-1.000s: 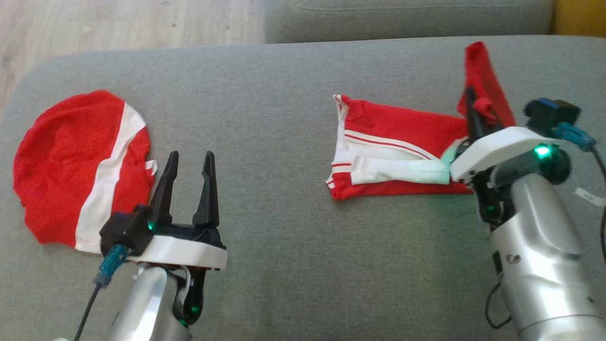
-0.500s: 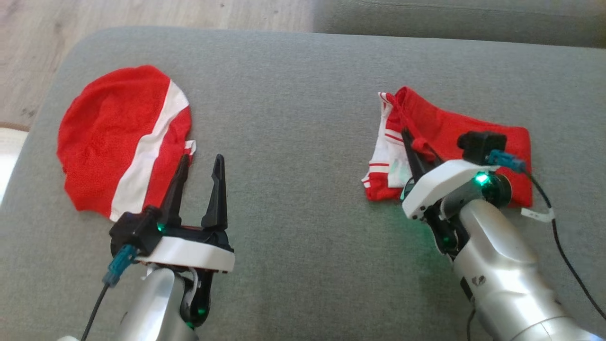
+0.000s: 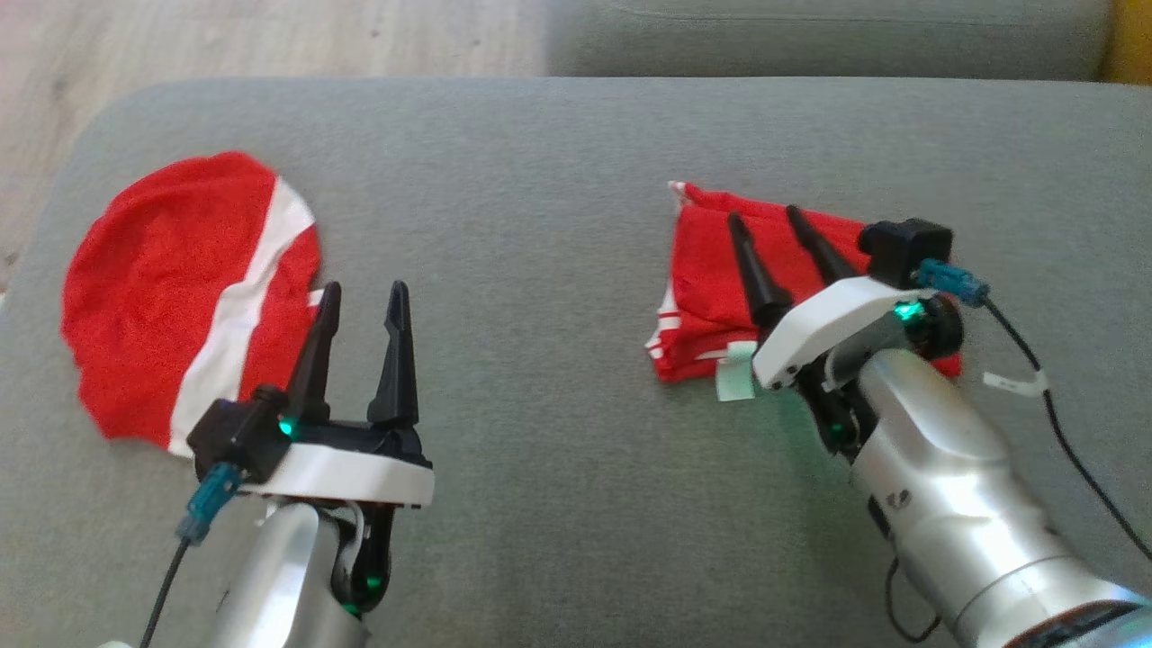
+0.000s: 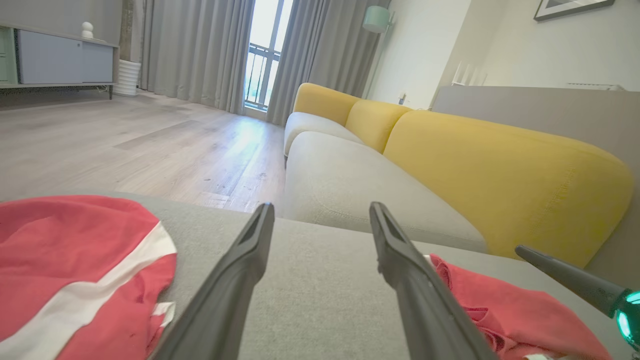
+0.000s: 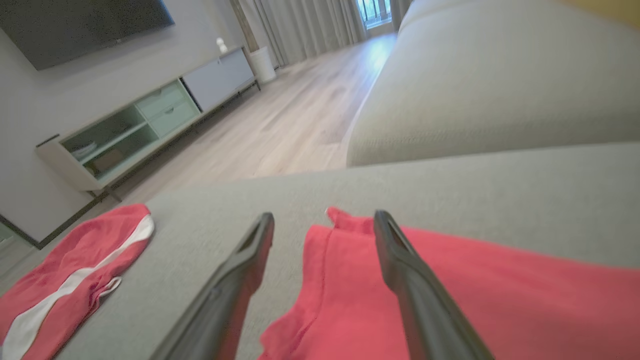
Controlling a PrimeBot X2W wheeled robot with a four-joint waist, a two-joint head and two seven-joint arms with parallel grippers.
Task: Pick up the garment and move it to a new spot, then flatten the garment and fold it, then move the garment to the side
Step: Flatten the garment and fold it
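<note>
Grey cushion [image 3: 540, 180] bears the seemingly folded garment [image 3: 704, 288] at right; left gripper [image 3: 364, 290] and right gripper [image 3: 763, 216] gape empty, so moving it aside needs a grasp.

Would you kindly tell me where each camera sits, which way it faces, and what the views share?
Head view: on the robot's head, facing forward and down at the grey cushion; left gripper and right gripper show, both open.
Left wrist view: on the left wrist, facing along its two fingers toward the yellow backrest.
Right wrist view: on the right wrist, facing along its fingers over the folded garment toward a cabinet.
Shared: all three show the folded garment and the round red-and-white garment.
</note>
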